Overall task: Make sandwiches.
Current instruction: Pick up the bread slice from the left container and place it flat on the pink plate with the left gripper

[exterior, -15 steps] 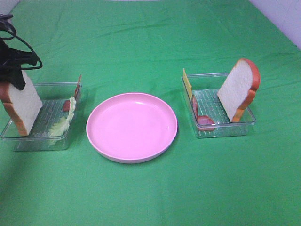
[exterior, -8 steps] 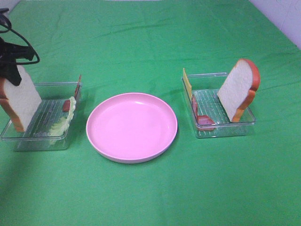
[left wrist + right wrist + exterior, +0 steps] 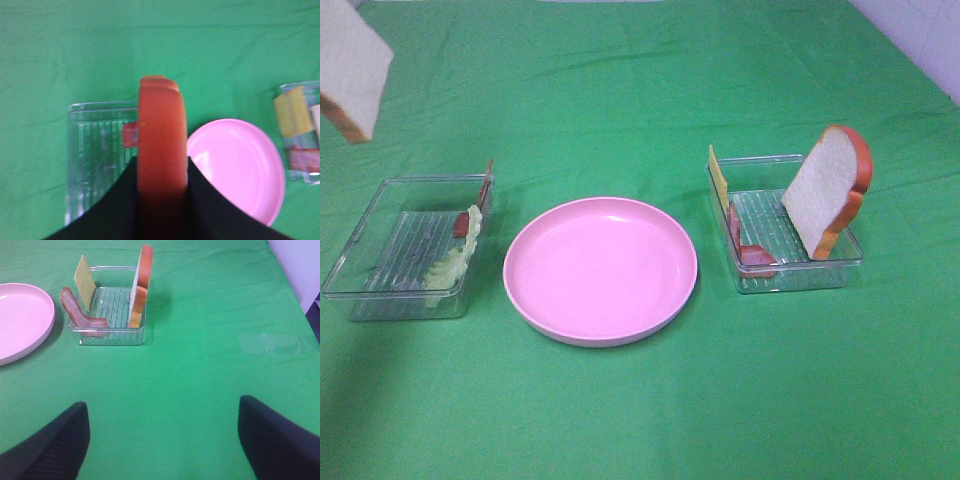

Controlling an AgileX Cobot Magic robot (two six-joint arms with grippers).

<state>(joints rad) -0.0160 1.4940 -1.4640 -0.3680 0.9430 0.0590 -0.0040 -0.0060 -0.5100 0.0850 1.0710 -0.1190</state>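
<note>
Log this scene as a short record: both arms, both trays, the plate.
left jaws: shut on bread slice, held in the air
right jaws: open, holding nothing
left tray: lettuce, red bacon piece
right tray: cheese, bacon strips, second bread slice leaning on edge
plate: pink, between the trays, nothing on it

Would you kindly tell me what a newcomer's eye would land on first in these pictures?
The big pink plate sits mid-scene on the green cloth. At the far left, a bread slice hangs high in the air, clamped in the left claw. A second slice stands on edge in the right tray.
</note>
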